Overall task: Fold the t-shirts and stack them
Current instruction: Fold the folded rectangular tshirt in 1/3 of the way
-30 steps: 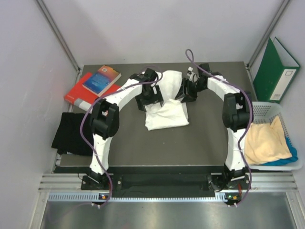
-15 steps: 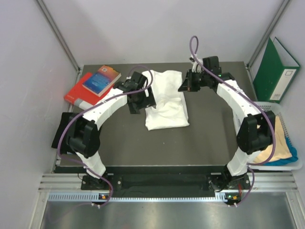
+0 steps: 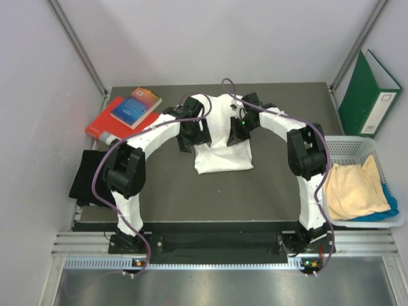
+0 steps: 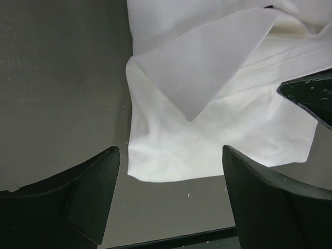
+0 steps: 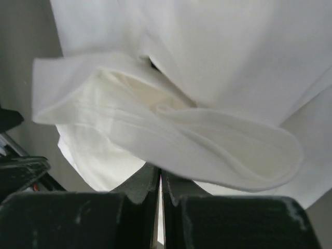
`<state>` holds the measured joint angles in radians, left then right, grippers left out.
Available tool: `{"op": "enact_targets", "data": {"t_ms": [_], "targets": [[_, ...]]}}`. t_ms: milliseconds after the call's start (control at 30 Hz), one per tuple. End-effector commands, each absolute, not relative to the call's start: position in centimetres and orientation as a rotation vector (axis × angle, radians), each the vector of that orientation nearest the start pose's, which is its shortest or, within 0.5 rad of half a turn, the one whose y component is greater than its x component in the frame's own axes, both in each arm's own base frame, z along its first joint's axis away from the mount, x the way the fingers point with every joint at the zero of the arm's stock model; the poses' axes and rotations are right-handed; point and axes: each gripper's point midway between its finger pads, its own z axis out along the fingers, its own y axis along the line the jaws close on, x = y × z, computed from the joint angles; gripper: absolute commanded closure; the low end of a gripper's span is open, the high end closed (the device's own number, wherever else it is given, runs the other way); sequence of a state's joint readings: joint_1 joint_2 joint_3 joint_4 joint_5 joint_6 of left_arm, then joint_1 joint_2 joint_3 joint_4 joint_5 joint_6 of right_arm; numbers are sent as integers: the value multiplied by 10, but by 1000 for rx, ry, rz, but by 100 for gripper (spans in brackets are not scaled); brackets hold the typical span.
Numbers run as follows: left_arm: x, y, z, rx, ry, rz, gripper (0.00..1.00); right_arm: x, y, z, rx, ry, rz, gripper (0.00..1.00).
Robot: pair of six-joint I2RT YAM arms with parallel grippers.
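Right gripper (image 5: 161, 179) pinches a fold of the white t-shirt (image 3: 223, 153); left gripper (image 4: 170, 153) hangs spread wide over its edge.

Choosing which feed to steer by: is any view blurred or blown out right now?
Top external: sharp, evenly lit, white t-shirt bright but folds readable. Left wrist: seam crisp, left tool dark, soft-edged. Right wrist: cloth fills the frame, slightly soft, low contrast.

Top: you look steeply down on the whole table (image 3: 274, 185) from behind | wrists: you sit close over the white t-shirt (image 3: 223, 159) | all three share it.
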<state>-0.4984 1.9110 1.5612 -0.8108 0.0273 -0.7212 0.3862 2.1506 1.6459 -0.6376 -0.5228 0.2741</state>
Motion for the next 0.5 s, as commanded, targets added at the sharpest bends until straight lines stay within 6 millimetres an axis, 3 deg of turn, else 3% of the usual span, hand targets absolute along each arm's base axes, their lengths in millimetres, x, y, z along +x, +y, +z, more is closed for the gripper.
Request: {"op": "enact_targets", "data": {"t_ms": [0, 133, 300, 467], "targets": [[388, -241, 104, -261, 2720, -374, 18, 443, 278, 98, -300, 2568, 834, 100], [405, -249, 106, -246, 2699, -386, 20, 451, 281, 90, -247, 2570, 842, 100], [421, -260, 91, -244, 2721, -399, 24, 452, 279, 69, -202, 2614, 826, 100], [434, -270, 100, -263, 2679, -454, 24, 452, 279, 57, -192, 2628, 822, 100]]}}
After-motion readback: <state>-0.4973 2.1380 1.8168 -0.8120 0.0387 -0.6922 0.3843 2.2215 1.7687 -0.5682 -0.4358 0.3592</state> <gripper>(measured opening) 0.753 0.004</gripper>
